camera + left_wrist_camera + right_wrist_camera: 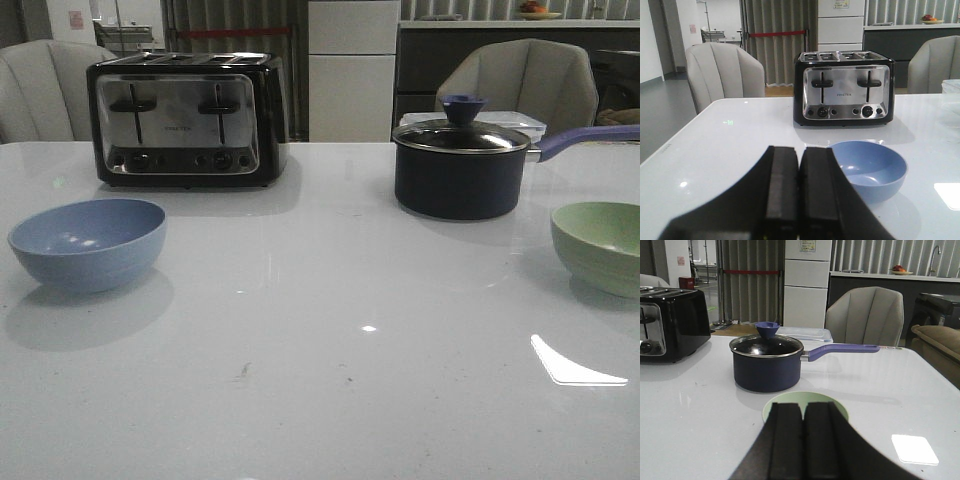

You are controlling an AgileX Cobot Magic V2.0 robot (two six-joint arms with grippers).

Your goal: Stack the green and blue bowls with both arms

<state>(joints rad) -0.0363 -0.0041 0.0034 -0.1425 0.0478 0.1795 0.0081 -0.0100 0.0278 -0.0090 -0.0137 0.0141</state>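
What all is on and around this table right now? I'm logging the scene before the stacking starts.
Dusty blue matte bowl: one, table's left side, empty, upright.
Pale green matte bowl: one, table's right edge, upright.
Black and chrome four-slot toaster: one, back left.
Dark navy saucepan with glass lid and purple handle: one, back right.
Clear plastic lidded container: one, behind the saucepan.
Grey upholstered chairs: two, behind the table.
White glossy table: one.
Left gripper: black, fingers slightly open, near the blue bowl.
Right gripper: black, fingers slightly open, near the green bowl.

dusty blue bowl [88, 243], sage green bowl [600, 247], navy saucepan [460, 166], white table [320, 380]
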